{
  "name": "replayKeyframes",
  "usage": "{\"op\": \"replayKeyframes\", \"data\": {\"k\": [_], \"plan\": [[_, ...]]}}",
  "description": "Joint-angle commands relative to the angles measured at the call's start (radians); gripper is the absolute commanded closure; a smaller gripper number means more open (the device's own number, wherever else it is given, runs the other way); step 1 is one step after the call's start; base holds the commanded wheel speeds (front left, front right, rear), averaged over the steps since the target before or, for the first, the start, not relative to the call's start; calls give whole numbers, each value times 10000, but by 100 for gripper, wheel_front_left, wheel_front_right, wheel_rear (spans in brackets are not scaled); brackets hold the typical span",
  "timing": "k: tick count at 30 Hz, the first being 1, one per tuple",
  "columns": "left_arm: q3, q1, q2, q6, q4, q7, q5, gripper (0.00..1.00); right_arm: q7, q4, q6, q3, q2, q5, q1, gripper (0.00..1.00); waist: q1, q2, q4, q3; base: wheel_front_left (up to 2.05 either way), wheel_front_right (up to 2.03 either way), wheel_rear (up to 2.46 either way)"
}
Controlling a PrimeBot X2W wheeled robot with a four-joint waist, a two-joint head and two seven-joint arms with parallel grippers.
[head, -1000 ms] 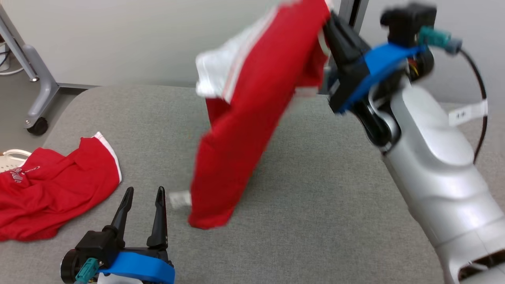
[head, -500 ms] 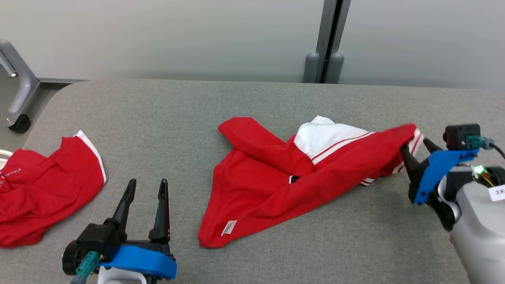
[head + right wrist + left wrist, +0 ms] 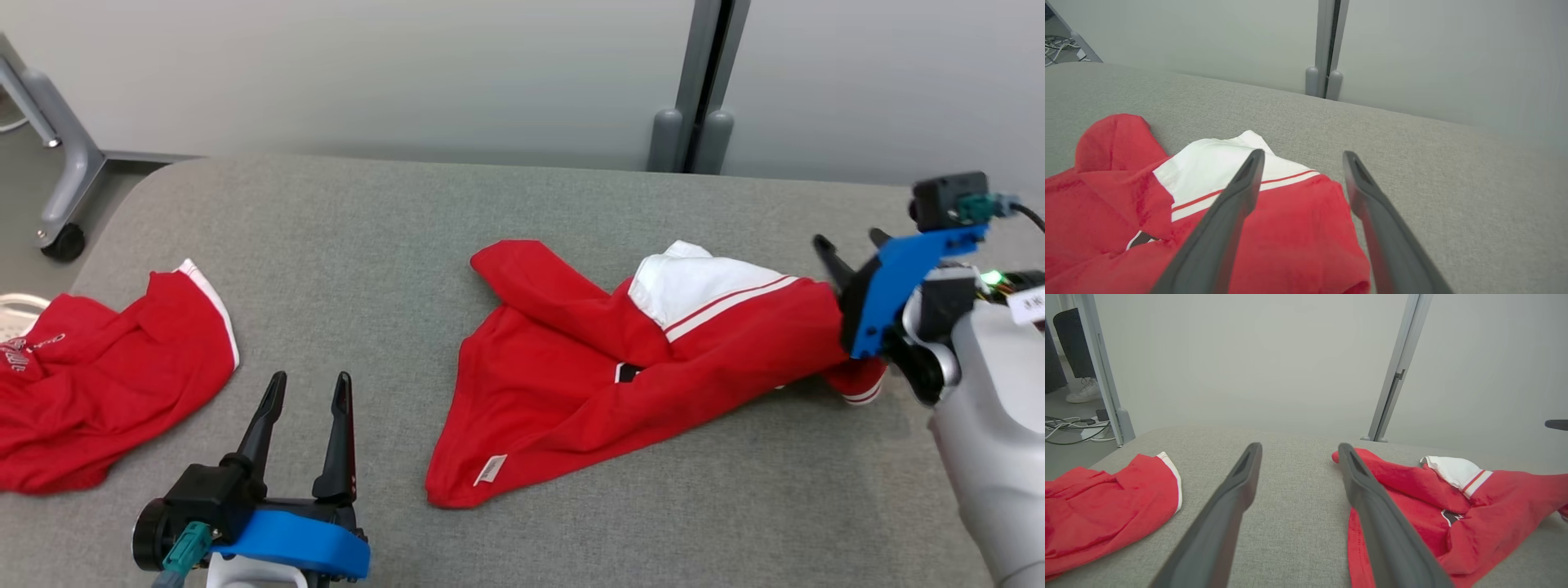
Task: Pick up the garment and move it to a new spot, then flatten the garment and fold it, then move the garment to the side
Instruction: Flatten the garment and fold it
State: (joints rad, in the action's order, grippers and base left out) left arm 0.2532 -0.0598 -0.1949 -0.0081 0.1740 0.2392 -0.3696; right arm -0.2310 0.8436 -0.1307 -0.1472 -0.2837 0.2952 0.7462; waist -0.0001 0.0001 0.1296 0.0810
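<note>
The garment (image 3: 571,384), red with a white collar and a small label, lies crumpled on the grey table (image 3: 326,229), right of centre. My right gripper (image 3: 849,239) hovers open just above its right end, where a striped cuff peeks out under the hand. In the right wrist view the open right gripper (image 3: 1303,153) points over the garment (image 3: 1290,228) with nothing between the fingers. My left gripper (image 3: 311,380) rests open near the front left. The left wrist view has the open left gripper (image 3: 1299,447) beside the garment (image 3: 1412,498), apart from it.
A second red garment (image 3: 106,384) lies bunched at the table's left edge, over a white object (image 3: 16,314). A grey post (image 3: 698,122) stands behind the table against the wall. A wheeled frame leg (image 3: 65,196) stands on the floor at far left.
The garment went from hanging high in my right gripper to lying on the table. The right gripper opened and let go of its right end. The head camera shifted slightly.
</note>
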Motion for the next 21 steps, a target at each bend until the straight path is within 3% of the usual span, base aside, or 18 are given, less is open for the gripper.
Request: {"op": "replayKeyframes", "data": {"k": [1, 10, 21], "plan": [[15, -108, -30, 8, -44, 8, -33, 0, -248, -199, -1, 31, 101, -75, 138, 0, 1, -1, 115, 127, 0, 0, 0], [219, -624, 155, -104, -68, 97, -20, 0, -2335, -876, -1, -661, 1151, -594, 665, 0, 1, -1, 859, 1002, 0, 0, 0], [520, -1220, 432, -312, 305, 184, 100, 0, -2578, -308, 1, -1417, 1283, -2059, 325, 0, 1, -1, 1420, 1438, 0, 0, 0]]}}
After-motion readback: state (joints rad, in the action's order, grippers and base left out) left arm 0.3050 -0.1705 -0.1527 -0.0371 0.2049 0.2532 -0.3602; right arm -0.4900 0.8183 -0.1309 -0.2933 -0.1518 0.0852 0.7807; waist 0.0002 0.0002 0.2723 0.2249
